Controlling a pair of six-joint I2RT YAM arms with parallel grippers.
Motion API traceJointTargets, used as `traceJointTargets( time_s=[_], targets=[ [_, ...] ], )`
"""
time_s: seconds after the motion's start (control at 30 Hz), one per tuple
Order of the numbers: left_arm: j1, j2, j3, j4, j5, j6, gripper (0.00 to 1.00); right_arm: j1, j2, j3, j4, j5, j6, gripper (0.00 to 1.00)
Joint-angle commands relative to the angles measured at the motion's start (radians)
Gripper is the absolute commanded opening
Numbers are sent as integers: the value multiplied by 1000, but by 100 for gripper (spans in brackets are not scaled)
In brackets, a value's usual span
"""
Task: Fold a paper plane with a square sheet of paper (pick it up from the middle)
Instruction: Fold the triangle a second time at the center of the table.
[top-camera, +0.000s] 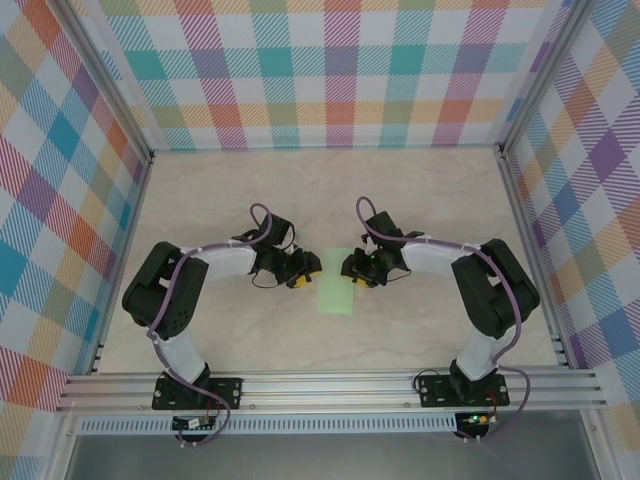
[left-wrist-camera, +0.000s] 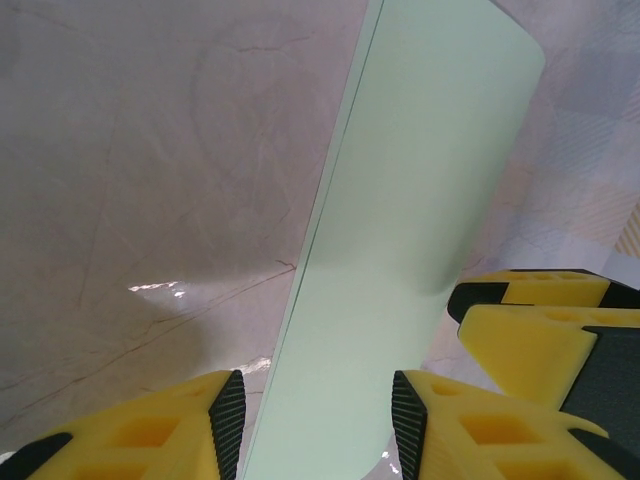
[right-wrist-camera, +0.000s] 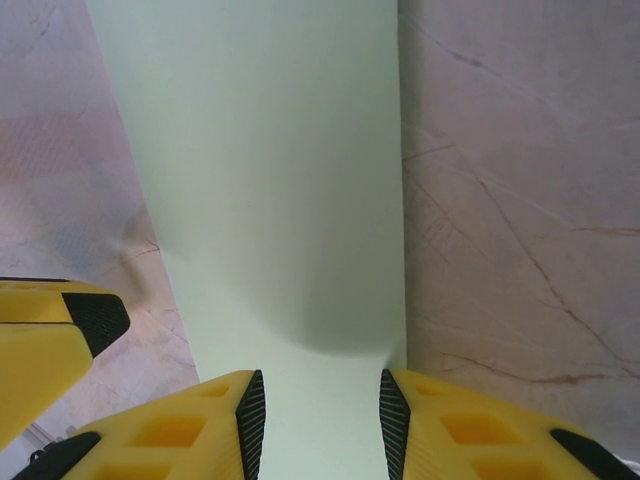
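Plainly, the left gripper (left-wrist-camera: 318, 420) stands part-open, its black pads on either side of the square sheet of paper (left-wrist-camera: 400, 230), which runs up between them. I cannot tell whether the tips press on it, but nothing is pinched. The right gripper (right-wrist-camera: 317, 420) does much the same from the opposite side, with its jaws parted to a middling gap, pale green paper lying between them and no grip shown. The two claws face each other closely over the middle of the sheet. The sheet lies on the marbled table (top-camera: 230, 200), midway between the arms, and from above it reads as a narrow strip rather than a square. The wrist views show a soft rounded bend along one side, so I judge it doubled over in half but not yet pressed to a sharp crease. That would be the first centre fold only; the nose folds and wings are all left to do.
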Motion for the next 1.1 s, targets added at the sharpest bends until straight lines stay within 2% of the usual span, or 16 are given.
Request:
traceJointTargets(
  time_s=[0.0, 0.63, 1.07],
  targets=[
    [8, 16, -14, 20, 24, -11, 46, 3, 19, 8, -3, 11, 5, 37],
    [-21, 68, 19, 37, 70, -7, 46, 2, 19, -28, 7, 23, 2, 38],
    [-36, 97, 27, 94, 116, -13, 41, 2, 35, -31, 7, 20, -1, 38]
  ],
)
